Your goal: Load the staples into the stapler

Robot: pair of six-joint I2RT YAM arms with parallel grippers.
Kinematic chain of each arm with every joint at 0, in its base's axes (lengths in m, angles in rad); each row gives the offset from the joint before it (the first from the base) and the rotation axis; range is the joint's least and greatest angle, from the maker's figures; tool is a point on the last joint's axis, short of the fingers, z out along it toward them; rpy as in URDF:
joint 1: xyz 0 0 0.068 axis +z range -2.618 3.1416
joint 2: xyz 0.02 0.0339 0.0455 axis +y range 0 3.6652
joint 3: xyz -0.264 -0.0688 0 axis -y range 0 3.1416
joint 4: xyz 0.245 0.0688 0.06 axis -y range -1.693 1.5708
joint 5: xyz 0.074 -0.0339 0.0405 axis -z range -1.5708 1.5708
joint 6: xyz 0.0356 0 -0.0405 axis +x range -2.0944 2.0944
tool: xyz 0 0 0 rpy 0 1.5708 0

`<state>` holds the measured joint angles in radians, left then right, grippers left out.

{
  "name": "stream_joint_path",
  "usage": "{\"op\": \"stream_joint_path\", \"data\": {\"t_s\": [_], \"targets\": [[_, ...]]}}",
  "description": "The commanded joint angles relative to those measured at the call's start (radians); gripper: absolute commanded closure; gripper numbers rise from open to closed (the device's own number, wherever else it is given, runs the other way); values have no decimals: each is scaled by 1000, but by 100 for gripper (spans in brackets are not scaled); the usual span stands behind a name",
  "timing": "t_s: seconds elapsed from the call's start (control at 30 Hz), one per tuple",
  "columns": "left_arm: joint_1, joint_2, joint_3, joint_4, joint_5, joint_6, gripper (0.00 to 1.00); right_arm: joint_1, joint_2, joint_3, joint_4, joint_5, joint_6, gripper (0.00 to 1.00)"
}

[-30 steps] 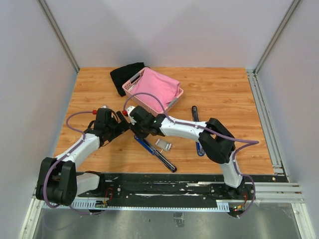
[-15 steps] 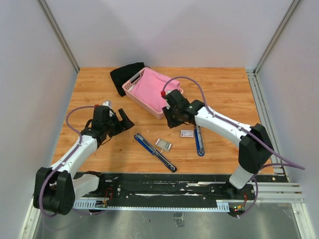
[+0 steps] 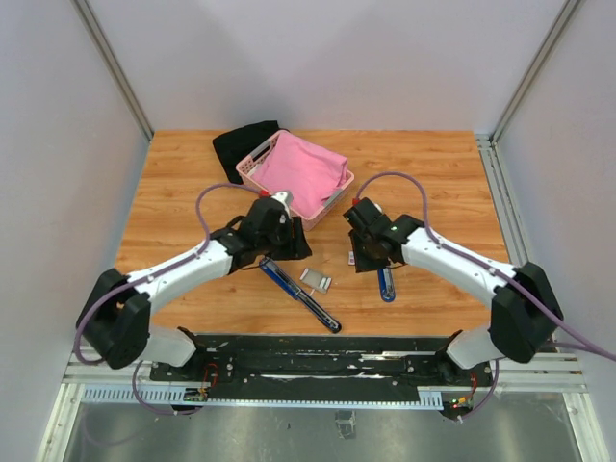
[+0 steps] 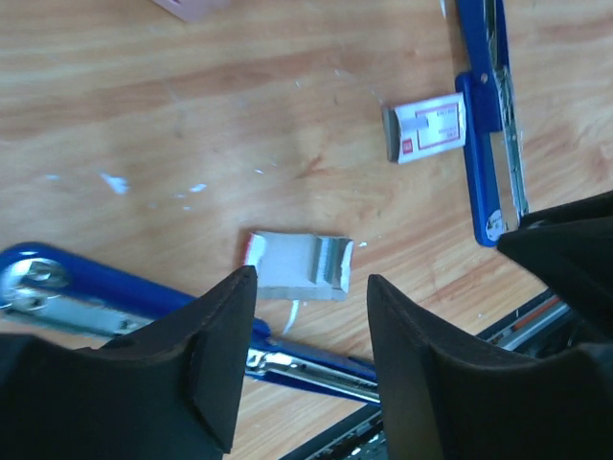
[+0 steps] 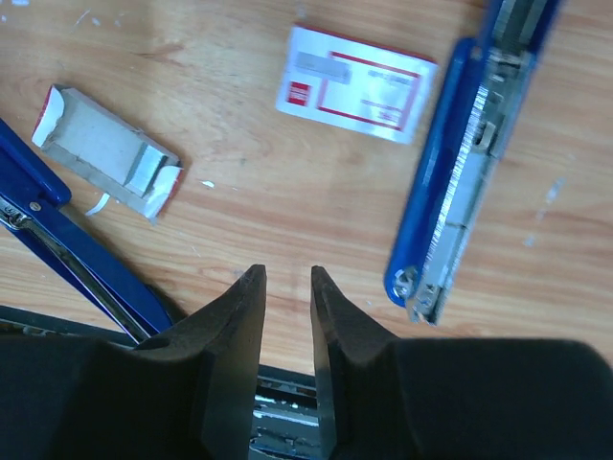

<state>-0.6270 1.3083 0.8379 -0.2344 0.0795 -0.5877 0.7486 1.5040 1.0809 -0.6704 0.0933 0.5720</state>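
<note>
Right wrist view: we see the staples (image 5: 354,84) in their white carton lying flat beside, perhaps touching, a blue stapler (image 5: 460,172), the right gripper (image 5: 287,278) narrow-jawed and empty, and in the left wrist view the left gripper (image 4: 311,287) half open and empty over a torn sleeve (image 4: 297,266).

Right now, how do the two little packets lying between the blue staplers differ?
The white carton is closed, with red print on its face; the grey packet shows bare card, its end flaps splayed open. The white carton lies close beside the stapler by the right arm; the grey packet lies near the stapler by the left arm. Both are small, lie flat on the wooden table, and neither is held.
</note>
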Motion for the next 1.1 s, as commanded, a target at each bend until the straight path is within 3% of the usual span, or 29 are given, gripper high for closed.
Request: {"op": "stream_joint_path", "data": {"t_s": [0.0,0.2,0.53,1.07], "targets": [[-111,140,64,33,-47,-47,49,-53,-123,-82,-5,59,89,73],[-183,269,120,-10,-101,-50,61,-79,-209,-141,29,59,121,72],[-225,349,137,-45,-131,-21,68,-83,-228,-169,46,52,138,73],[-247,407,155,-53,-119,-2,71,-87,-254,-195,45,54,147,74]]}}
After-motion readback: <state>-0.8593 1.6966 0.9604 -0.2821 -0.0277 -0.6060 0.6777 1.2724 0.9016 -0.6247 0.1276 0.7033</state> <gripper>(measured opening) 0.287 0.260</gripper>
